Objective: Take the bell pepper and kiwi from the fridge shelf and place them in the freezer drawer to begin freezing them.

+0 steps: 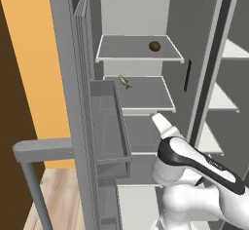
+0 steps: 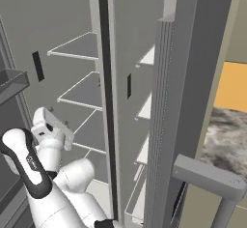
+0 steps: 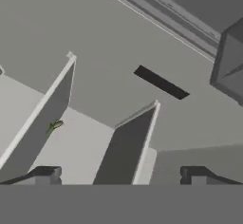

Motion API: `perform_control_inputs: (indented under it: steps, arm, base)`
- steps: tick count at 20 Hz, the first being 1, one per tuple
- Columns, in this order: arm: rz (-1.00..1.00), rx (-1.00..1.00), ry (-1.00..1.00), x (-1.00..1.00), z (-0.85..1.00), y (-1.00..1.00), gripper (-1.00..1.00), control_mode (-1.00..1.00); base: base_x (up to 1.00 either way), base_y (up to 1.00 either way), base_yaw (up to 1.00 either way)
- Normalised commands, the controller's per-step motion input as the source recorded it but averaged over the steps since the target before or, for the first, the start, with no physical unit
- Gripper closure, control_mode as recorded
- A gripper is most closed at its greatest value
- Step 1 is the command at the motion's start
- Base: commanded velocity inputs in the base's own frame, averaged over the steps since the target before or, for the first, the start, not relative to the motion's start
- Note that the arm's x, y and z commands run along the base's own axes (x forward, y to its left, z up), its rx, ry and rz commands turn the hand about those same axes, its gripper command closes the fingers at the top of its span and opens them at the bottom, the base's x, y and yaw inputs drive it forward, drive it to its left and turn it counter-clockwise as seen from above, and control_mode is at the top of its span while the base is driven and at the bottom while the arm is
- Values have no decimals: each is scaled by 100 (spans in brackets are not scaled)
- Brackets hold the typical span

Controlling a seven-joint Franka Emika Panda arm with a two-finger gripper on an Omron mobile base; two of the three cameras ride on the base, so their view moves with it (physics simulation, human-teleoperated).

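Fridge open. My gripper (image 3: pixel 118 173) spread wide, empty, pointing into the compartment, ready for a pick. Kiwi (image 1: pixel 154 46) sits on the top shelf (image 1: pixel 121 48), above my gripper.

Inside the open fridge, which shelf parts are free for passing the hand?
The top shelf is bare left of the kiwi. The middle shelf is bare right of the thin green item. The door bin narrows the left side.
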Motion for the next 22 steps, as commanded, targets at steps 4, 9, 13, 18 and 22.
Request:
perform_control_inputs:
  steps: [4,9,13,18,22]
  arm:
    - [-21,-60,-1,0,0,-56,-100,-100]
    - [-21,-58,-2,0,0,-59,-100,-100]
    - [-17,-55,-1,0,0,-75,-100,-100]
    - [-7,-43,0,0,3,-97,-100,-100]
    - [-1,-33,0,0,2,-100,-100,-100]
  base:
    - [0,0,0]
    - [0,0,0]
    - [0,0,0]
    - [0,0,0]
    - [0,0,0]
